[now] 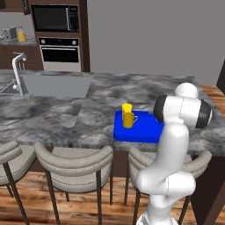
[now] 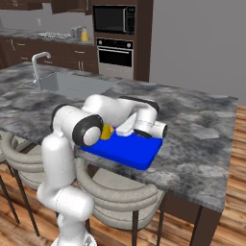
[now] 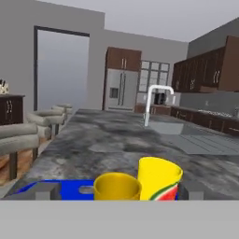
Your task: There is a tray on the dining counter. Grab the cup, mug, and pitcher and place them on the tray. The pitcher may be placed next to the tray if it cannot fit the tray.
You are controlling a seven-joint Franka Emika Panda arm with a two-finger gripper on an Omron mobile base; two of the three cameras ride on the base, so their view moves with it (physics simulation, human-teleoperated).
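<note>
Pitcher first, since it is the biggest of the 3 and the 1 not yet on the tray [image 1: 141,132]: a small orange-yellow shape [image 2: 84,34] stands on the far kitchen counter by the stove, well apart from me, and I take that for it, though it is too small to be sure. I judge it the heaviest piece, rigid, smooth and likely slippery, with a body that tapers upward, so I would take it low around the body or at the neck, never by the lid, which might lift off.

Next the tray itself, flat and stiff on the table [image 1: 66,112], holding 2 pieces at its far-left corner. They stand touching or nearly so. Mug [image 3: 117,186]: light, hard; grip across the rim or wall, clear of the handle. Cup [image 3: 159,178]: lightest, thin, easy to tip.

My fingers [image 3: 117,190] stand wide and empty, 1 on each side of the pair.
</note>
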